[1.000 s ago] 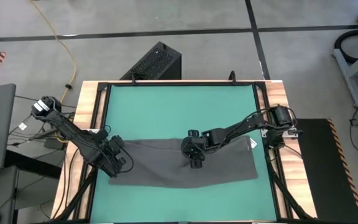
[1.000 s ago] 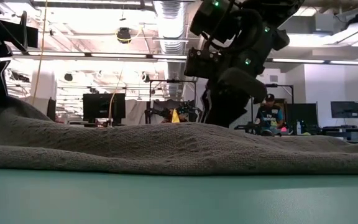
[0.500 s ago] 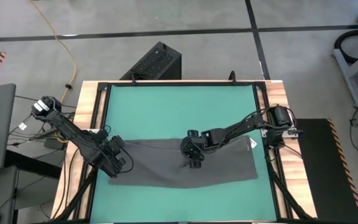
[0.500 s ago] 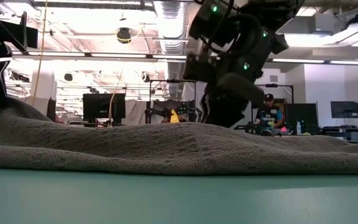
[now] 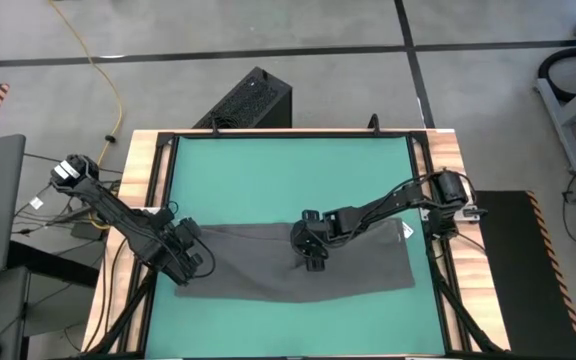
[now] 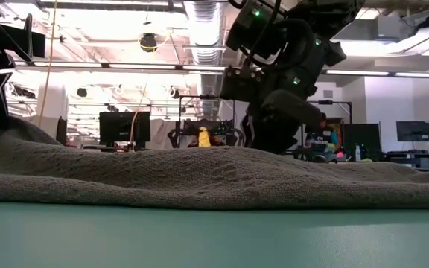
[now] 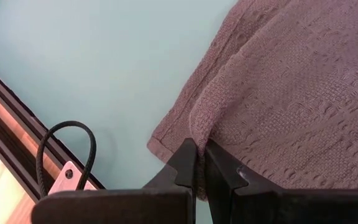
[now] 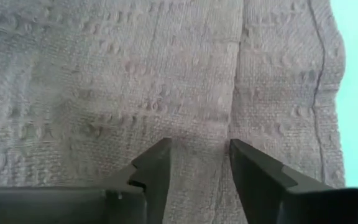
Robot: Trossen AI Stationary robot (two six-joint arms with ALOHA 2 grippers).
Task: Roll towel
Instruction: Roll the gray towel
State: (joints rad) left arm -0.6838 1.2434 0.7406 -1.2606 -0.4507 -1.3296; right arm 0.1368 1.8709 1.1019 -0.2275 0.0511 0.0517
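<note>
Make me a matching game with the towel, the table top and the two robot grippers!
Things:
1. towel
2. table top
3. left gripper
4. right gripper

States:
A. teal green
B. open, above the towel's middle
C. dark grey, spread out flat
D. shut on the towel's corner

Pairs: 1-C, 2-A, 3-D, 4-B

In the low view the towel [image 6: 199, 179] runs off both side edges and hides the counter behind it. The right gripper's [image 6: 270, 141] tips sink behind the towel's ridge. The left gripper [image 5: 190, 262] covers the towel's corner from above.
</note>
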